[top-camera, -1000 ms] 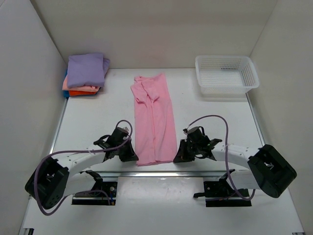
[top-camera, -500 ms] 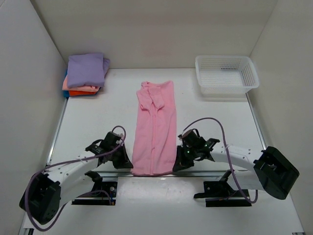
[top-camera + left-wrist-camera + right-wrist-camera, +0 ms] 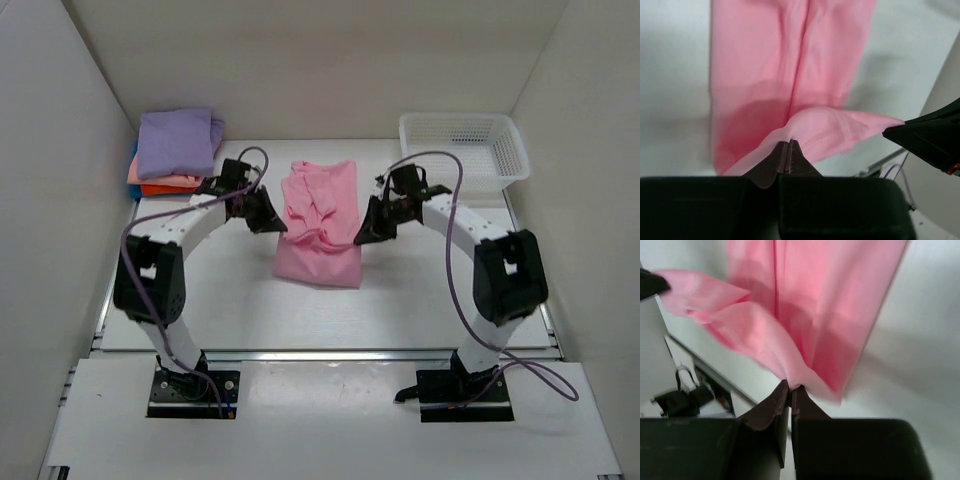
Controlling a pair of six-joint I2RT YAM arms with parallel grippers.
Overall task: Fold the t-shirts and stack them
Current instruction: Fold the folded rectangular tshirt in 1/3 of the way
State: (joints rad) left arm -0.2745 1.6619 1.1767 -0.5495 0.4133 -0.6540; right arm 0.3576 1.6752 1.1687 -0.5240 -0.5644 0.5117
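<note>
The light pink t-shirt (image 3: 320, 225) lies at the table's middle, its near end lifted and carried toward the far end, so the cloth is doubled over with a fold near the front. My left gripper (image 3: 278, 222) is shut on the shirt's left hem corner (image 3: 805, 127). My right gripper (image 3: 360, 235) is shut on the right hem corner (image 3: 790, 375). Both hold the hem above the shirt's far half. A stack of folded t-shirts (image 3: 175, 150), lavender on top of salmon and orange, sits at the far left corner.
A white mesh basket (image 3: 462, 150) stands at the far right. White walls enclose the table on three sides. A metal rail (image 3: 330, 353) runs along the table's near edge.
Both grippers have carried the shirt's near hem from the table's front edge up and toward the far end, folding the shirt over itself. Both arms are now stretched far out.
</note>
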